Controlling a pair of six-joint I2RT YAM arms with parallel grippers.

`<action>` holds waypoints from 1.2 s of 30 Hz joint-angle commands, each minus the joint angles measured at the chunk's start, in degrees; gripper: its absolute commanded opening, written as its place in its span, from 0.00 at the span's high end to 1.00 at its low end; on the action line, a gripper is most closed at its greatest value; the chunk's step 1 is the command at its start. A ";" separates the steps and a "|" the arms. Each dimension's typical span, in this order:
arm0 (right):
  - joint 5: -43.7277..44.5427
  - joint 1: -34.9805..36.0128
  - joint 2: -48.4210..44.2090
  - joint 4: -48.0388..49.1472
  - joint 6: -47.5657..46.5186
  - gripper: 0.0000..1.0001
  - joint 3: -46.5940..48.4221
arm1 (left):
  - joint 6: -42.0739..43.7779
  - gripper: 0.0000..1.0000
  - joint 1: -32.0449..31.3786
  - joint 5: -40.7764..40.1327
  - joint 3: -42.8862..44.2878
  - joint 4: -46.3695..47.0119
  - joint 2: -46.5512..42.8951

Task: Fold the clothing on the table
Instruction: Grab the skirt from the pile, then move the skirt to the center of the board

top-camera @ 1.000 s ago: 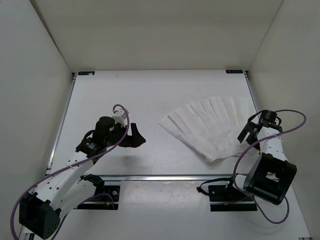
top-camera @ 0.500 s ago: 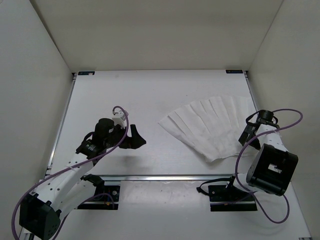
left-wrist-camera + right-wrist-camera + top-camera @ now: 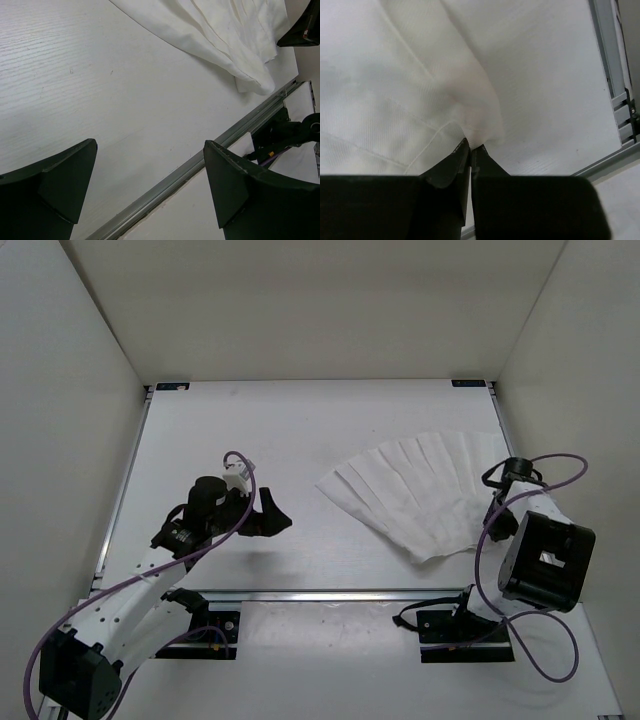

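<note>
The clothing [image 3: 420, 495] lies fanned out on the right half of the tabletop [image 3: 300, 430], its wide end toward the far edge and its narrow end pointing at the near edge rail [image 3: 330, 594]. From above, its right margin is covered by the right arm [image 3: 545, 560] and a looping purple cable [image 3: 560, 462], so where the cloth ends there cannot be made out. The right hand [image 3: 470, 146] is mostly tucked under its own wrist in that view. Its wrist camera shows the two fingertips pressed together, pinching a small raised pucker at the cloth's edge; how much fabric is caught is hidden by the tips. The left hand [image 3: 150, 144] hovers over bare tabletop left of the clothing and well apart from it, fingers spread wide with nothing between them. In its wrist view both fingers are cut off at the bottom, and the clothing runs out of the top edge.
</note>
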 commanded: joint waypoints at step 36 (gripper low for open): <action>-40.31 38.98 -25.36 19.31 26.79 1.00 -2.35 | -10.88 0.01 4.49 1.68 0.22 4.73 -4.90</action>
